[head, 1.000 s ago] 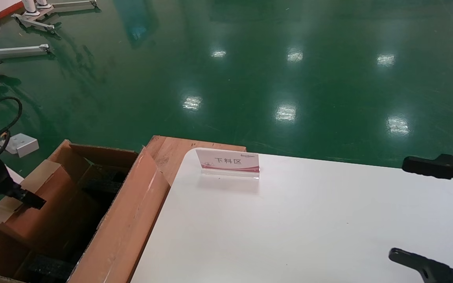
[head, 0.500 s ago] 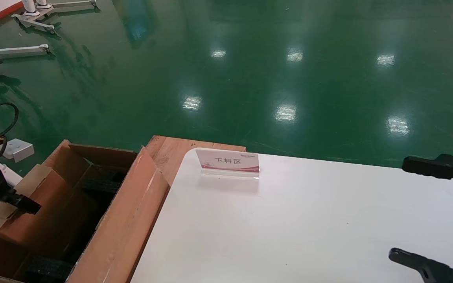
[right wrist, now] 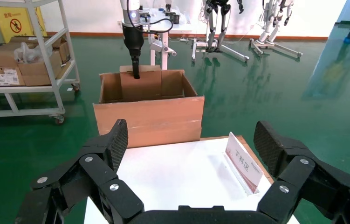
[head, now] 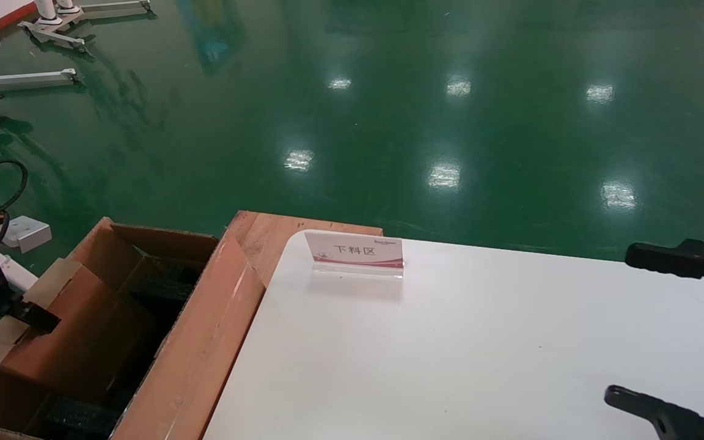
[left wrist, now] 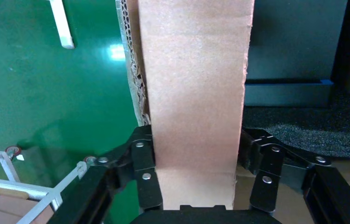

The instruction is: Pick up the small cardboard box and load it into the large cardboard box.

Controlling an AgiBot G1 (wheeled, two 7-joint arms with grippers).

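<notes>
The small cardboard box point(head: 80, 333), plain brown, hangs tilted inside the large cardboard box point(head: 202, 342), over the black foam there. My left gripper point(head: 33, 316) is opening at its upper left edge. In the left wrist view the small cardboard box point(left wrist: 196, 88) fills the gap between the black fingers point(left wrist: 142, 163), with foam point(left wrist: 303, 135) beyond it. My right gripper point(head: 624, 324) stays open at the table's right edge, holding nothing. The right wrist view looks through the open right gripper point(right wrist: 191, 140) at the large cardboard box point(right wrist: 149, 116), with the small cardboard box point(right wrist: 140, 85) and left gripper point(right wrist: 136, 70) in it.
A white table point(head: 480, 348) carries a clear sign stand point(head: 355, 253) near its far left corner. A brown wooden board point(head: 266, 235) lies between table and carton. Green floor surrounds everything. A shelf cart point(right wrist: 24, 70) with cartons stands farther off.
My left gripper has carried the small cardboard box a little to the left and slightly lower inside the large carton. The right arm has not moved.
</notes>
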